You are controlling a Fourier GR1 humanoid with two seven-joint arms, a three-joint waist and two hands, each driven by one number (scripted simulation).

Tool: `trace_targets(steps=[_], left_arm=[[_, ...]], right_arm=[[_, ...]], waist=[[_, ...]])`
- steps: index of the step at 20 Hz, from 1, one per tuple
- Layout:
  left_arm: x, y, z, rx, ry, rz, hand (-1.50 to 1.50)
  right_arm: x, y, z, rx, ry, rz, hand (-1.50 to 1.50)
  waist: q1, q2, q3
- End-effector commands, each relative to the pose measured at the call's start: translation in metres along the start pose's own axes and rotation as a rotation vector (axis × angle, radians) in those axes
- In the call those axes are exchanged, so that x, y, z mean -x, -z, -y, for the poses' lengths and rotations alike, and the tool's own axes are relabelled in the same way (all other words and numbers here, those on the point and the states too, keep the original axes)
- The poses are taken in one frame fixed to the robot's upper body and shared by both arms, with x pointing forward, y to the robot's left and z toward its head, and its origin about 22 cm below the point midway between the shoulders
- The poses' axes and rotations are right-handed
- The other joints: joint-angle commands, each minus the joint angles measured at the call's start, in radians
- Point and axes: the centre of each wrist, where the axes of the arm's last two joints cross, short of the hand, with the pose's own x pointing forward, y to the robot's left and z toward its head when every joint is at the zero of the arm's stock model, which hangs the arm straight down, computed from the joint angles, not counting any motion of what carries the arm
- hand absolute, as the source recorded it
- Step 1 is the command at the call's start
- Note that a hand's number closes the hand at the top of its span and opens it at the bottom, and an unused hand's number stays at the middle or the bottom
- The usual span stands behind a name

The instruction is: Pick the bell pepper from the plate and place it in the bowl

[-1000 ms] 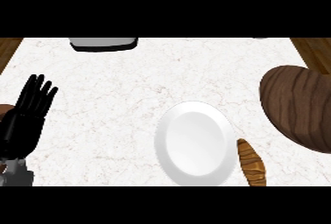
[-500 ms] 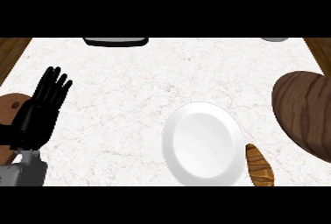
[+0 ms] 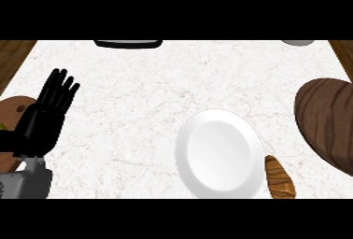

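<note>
Nearest, we are seeing a grey forearm (image 3: pixel 27 179) coming in at the lower left, carrying our left hand (image 3: pixel 43 122), which is resting released over the white counter (image 3: pixel 151 88) with its fingers straight and pointing away. Behind that hand a brown wooden disc (image 3: pixel 14 108) is peeking out at the left edge. Lower right, a brown loaf-like thing (image 3: pixel 279 179) is lying just beside the white plate (image 3: pixel 217 151). We cannot make out any bell pepper on the plate. Further right, a dark wooden bowl (image 3: pixel 328 119) is running off the edge. Farthest, a dark object (image 3: pixel 129 43) and a grey one (image 3: pixel 298 42) are sitting at the counter's far edge.
</note>
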Motion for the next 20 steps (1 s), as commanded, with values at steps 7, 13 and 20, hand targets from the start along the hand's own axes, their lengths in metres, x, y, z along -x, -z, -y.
trace_targets(steps=[7, 13, 20], left_arm=[[-0.004, 0.007, 0.004, 0.029, 0.002, -0.002, 0.00], [0.001, 0.001, 0.011, 0.027, -0.005, 0.007, 0.00], [-0.008, 0.004, -0.002, -0.010, 0.019, -0.006, 0.00]], right_arm=[[0.011, 0.040, -0.066, -0.215, 0.035, -0.213, 1.50], [0.026, 0.031, -0.088, -0.275, 0.195, -0.054, -1.50], [0.019, 0.051, -0.058, -0.044, 0.665, 0.019, -1.50]], waist=[[0.031, 0.011, 0.002], [0.028, 0.013, 0.005], [0.002, 0.003, 0.003]])
